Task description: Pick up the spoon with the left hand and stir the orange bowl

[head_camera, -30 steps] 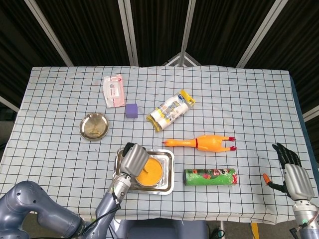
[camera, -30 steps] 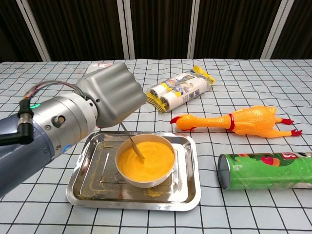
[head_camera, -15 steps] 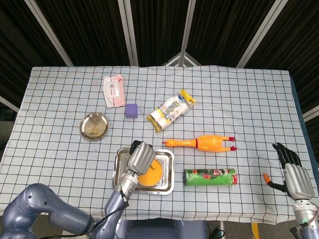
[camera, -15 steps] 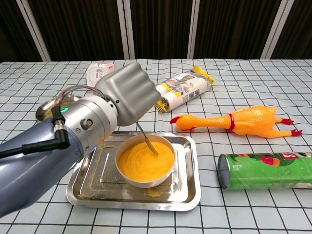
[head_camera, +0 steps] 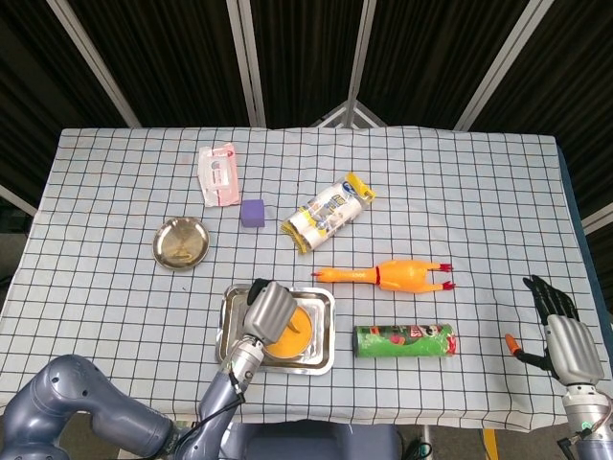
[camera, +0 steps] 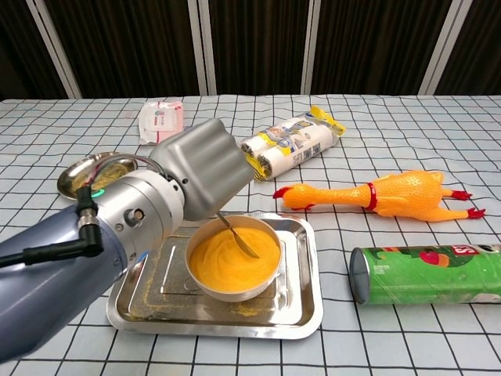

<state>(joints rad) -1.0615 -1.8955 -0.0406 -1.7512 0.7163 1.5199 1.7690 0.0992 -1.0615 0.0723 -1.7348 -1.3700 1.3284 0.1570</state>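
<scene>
checked cloth covers the table. on it a steel tray carries the orange bowl. left hand hangs closed over the bowl's far-left rim, gripping the spoon, whose tip dips into the orange mix. right hand waits far off at the table's edge, fingers spread, holding nothing.

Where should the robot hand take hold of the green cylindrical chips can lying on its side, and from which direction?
Grip the green cylindrical chips can around the middle of its body, coming down from above. It lies on its side, long axis running left to right, so the rounded wall is exposed on top and fingers can likely close across it. The right robot hand rests nearer to it; the yellow rubber chicken lies behind.
</scene>
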